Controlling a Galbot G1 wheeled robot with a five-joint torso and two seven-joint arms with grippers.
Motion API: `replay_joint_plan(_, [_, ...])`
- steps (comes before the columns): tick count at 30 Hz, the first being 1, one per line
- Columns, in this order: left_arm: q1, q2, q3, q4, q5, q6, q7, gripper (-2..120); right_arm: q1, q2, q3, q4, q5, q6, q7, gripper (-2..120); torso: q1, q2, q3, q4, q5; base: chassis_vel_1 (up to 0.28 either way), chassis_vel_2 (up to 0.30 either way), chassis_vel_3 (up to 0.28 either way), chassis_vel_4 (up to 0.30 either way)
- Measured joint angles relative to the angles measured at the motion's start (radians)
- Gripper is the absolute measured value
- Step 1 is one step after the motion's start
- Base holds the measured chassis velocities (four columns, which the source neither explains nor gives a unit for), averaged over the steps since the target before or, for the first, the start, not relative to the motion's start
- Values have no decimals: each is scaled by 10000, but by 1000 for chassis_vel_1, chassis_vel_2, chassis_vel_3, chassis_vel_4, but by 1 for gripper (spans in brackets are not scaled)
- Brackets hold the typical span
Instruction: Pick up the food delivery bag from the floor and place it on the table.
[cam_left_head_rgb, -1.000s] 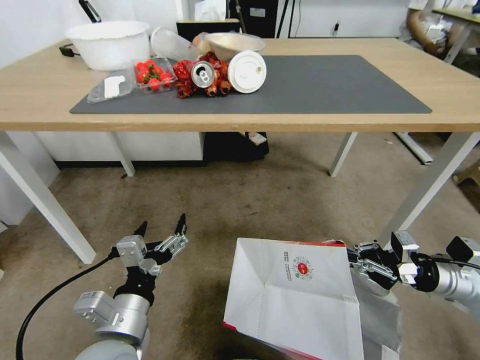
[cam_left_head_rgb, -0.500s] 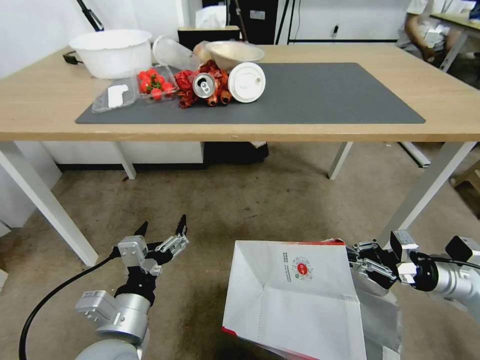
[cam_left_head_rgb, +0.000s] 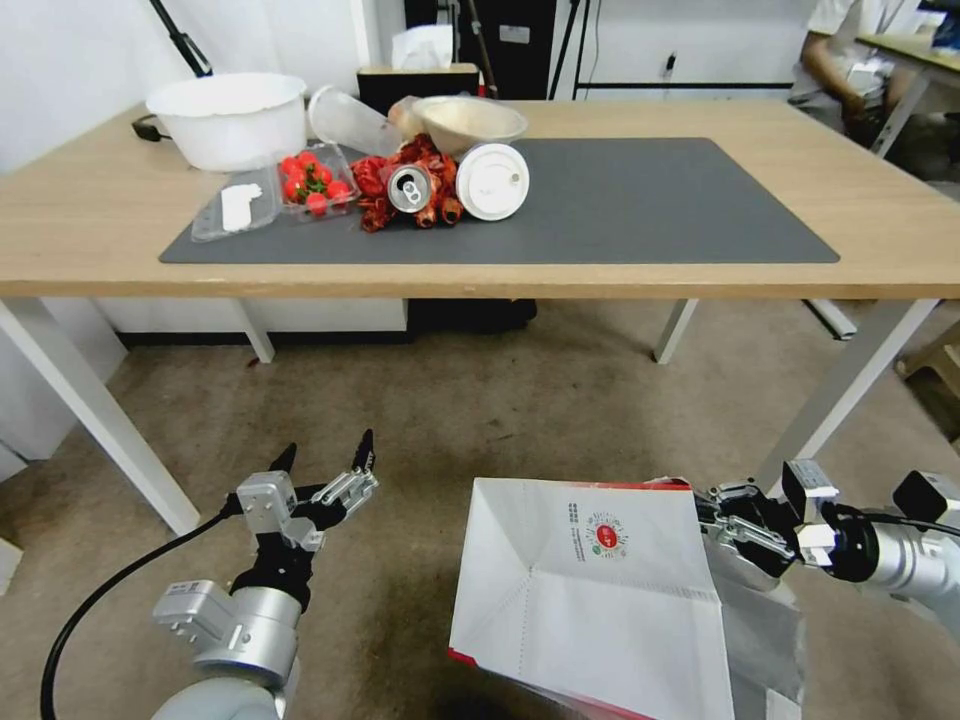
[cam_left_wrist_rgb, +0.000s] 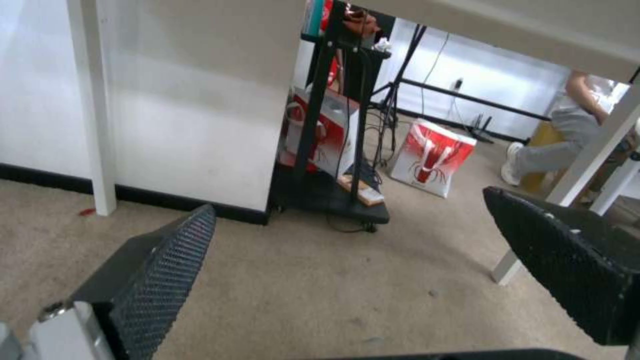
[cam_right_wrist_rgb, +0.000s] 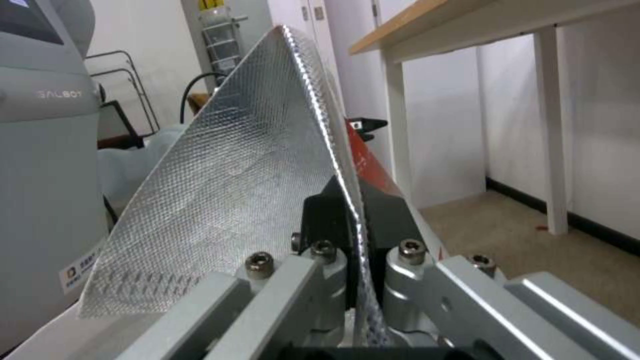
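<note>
The food delivery bag (cam_left_head_rgb: 590, 590) hangs tilted just above the floor (cam_left_head_rgb: 480, 400), in front of the table (cam_left_head_rgb: 90, 230); its lower part is cut off at the head view's bottom edge, so contact with the floor cannot be confirmed. The right gripper (cam_left_head_rgb: 722, 522) is clamped on the bag's right edge; in the right wrist view its fingers (cam_right_wrist_rgb: 325, 220) are pinched on the foil-lined wall (cam_right_wrist_rgb: 233, 200), and the fingertips themselves are hidden behind that wall. The left gripper (cam_left_head_rgb: 322, 460) is spread wide, empty, to the left of the bag and apart from it. Compared with a second earlier, the table sits lower and nearer in the head view, a camera shift; bag and both grippers keep their places.
</note>
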Motion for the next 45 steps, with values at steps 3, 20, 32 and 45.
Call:
replay_joint_plan(3, [15, 6, -1, 0, 61, -22, 3, 100, -1, -25, 15, 16, -9, 34, -5, 0, 45, 145, 100, 0, 0, 0, 0, 0, 0])
replay_joint_plan(20, [35, -68, 59, 2, 153, -37, 17, 100, 20, -53, 30, 86, -15, 47, -7, 0, 245, 789, 545, 0, 1, 0, 0, 0, 0])
replay_joint_plan(32, [21, -60, 56, 14, 164, -20, 28, 100, 95, -64, -40, 68, -38, 39, -33, 0, 413, 1271, 857, 0, 1, 0, 0, 0, 0])
replay_joint_plan(45, [47, -42, 72, -12, 203, -13, 35, 100, 19, -102, 24, 128, -54, 35, -71, 0, 612, 1846, 1233, 0, 0, 0, 0, 0, 0])
